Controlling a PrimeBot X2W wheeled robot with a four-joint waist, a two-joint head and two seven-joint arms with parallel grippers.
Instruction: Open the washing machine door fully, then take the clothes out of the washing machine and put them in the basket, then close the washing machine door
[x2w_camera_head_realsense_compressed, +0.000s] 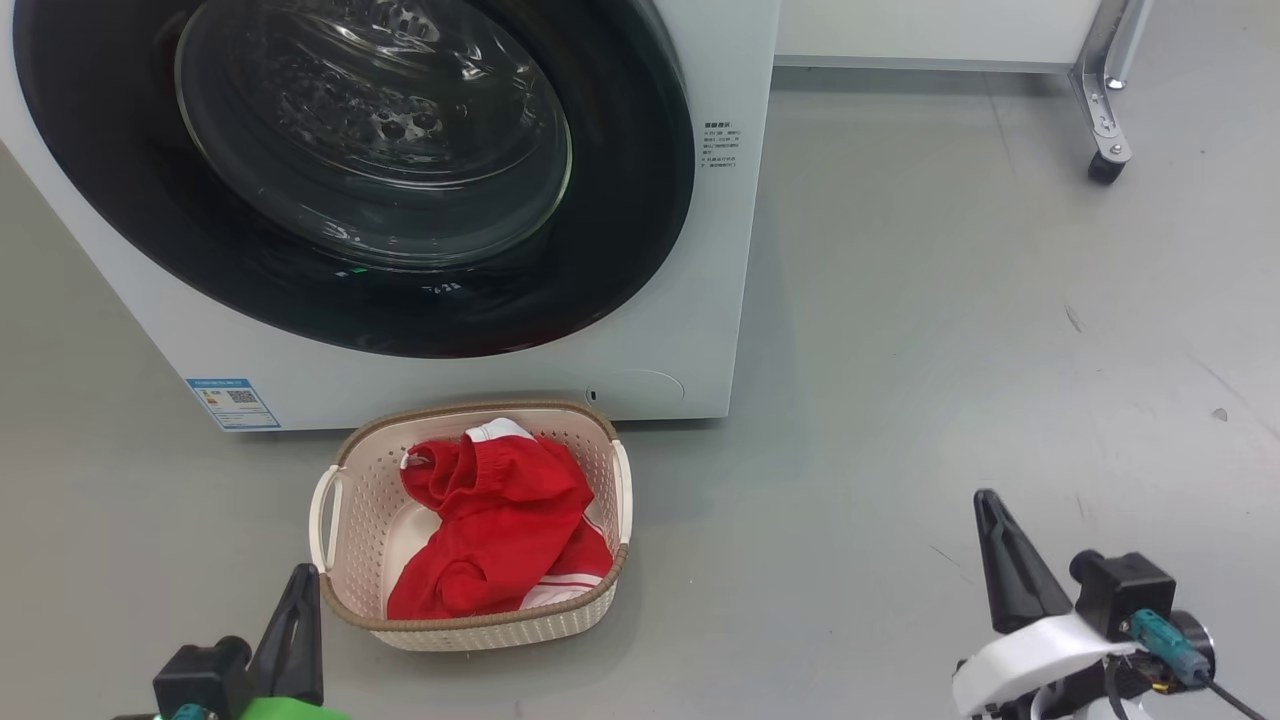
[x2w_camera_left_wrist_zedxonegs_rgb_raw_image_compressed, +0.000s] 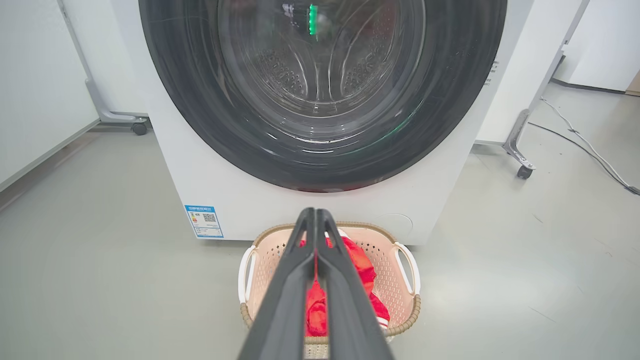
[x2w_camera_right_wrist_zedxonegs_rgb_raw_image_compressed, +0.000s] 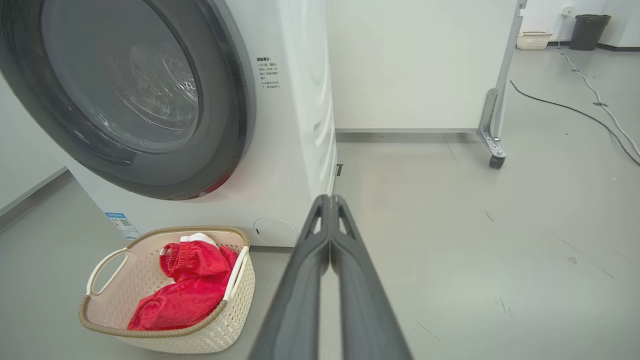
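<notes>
The grey floor (x2w_camera_head_realsense_compressed: 950, 330) is stretching under everything, and the washing machine (x2w_camera_head_realsense_compressed: 730, 200) is standing on it as a big white box facing the robot. The washing machine door (x2w_camera_head_realsense_compressed: 370, 150) is sitting shut, its wide black rim lying flush against the white front and its clear glass bowl bulging outward, with the perforated drum showing dimly through it. The basket (x2w_camera_head_realsense_compressed: 500, 630) is resting on the floor just in front of the machine, below the door and a little toward the machine's right side in the head view. The clothes (x2w_camera_head_realsense_compressed: 500, 520) are lying bunched inside the basket, red fabric with a white band at the far end and thin white stripes at the near right corner, not spilling over the rim. The left gripper (x2w_camera_head_realsense_compressed: 298, 590) is hanging just beside the basket's near left corner, its jaws pressed together and gripping nothing. The right gripper (x2w_camera_head_realsense_compressed: 995, 520) is hanging over bare floor well apart from the basket, its jaws likewise closed and empty. A small blue label (x2w_camera_head_realsense_compressed: 232, 402) is sticking to the machine's lower left front.
</notes>
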